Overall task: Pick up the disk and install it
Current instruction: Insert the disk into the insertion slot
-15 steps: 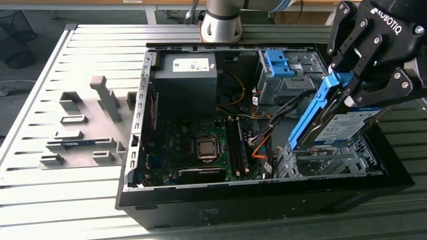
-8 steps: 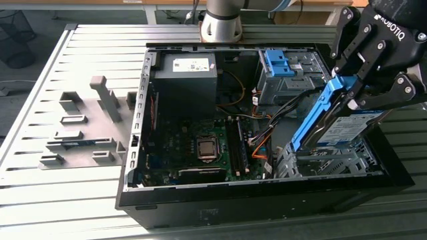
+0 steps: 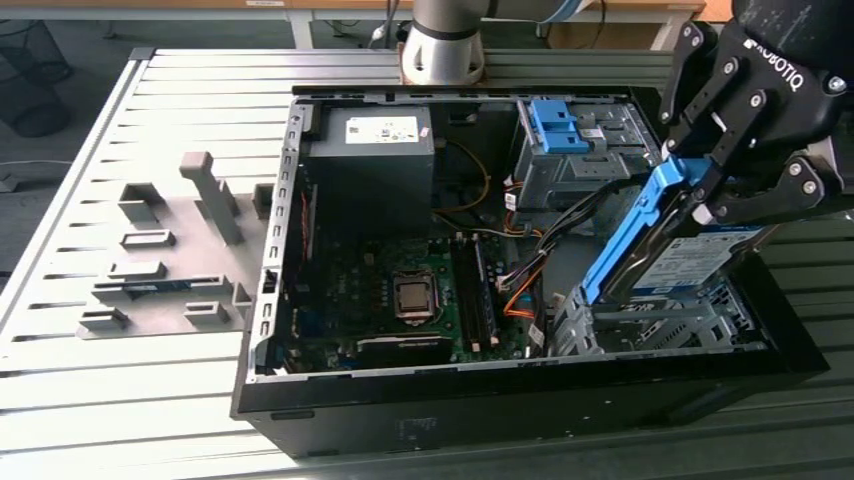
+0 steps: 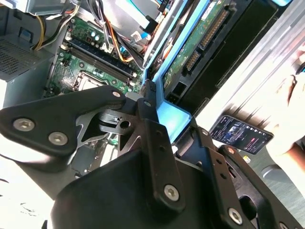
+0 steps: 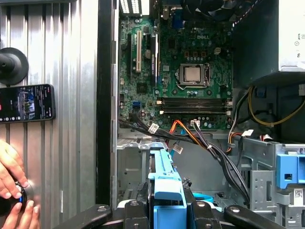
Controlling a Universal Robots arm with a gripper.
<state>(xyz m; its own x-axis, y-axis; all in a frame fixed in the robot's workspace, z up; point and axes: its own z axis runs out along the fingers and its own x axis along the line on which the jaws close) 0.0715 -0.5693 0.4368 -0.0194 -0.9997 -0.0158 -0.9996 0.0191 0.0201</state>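
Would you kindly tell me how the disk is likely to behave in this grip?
The disk probably stays stiff, being a metal slab in a blue frame. Gripped at its upper end and tilted, it may pivot in the gripper. Its bare circuit board looks fragile.

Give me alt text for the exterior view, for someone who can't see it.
A black gripper holds the disk, tilted in its blue frame, with its lower end at the drive cage of an open computer case on a slatted metal table.
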